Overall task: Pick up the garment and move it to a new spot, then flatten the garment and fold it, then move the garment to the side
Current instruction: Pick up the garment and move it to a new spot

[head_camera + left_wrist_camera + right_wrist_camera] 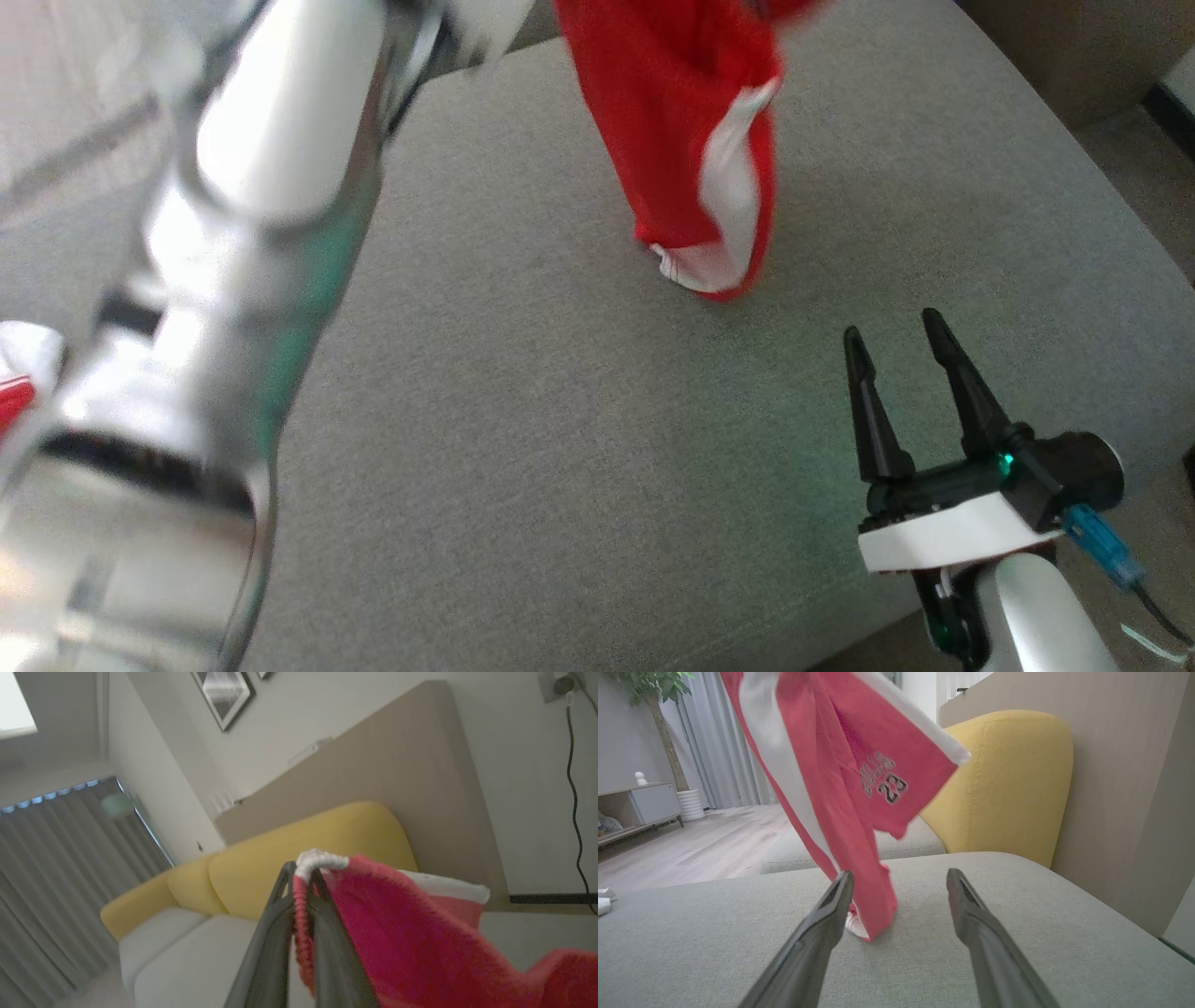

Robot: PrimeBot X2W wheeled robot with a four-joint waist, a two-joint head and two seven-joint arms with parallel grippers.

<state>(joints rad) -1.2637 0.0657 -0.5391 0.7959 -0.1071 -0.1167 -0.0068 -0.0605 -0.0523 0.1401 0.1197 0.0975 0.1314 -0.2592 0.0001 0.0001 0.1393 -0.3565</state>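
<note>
Garment (672, 140): red, white side stripe, white ribbed hem, "23" print. Hangs from left gripper (303, 870), clenched on hem. Bottom end touches grey seat (560, 420), toward far edge. Right gripper (892, 322) released, over near-right corner.

The red garment (840, 788) bears the number 23 in dark, pale-edged digits; the arched word above it is too blurred to read.

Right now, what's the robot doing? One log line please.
step: lay down garment; left end effector: shut on garment; right end effector: open; garment end: on cushion
</note>
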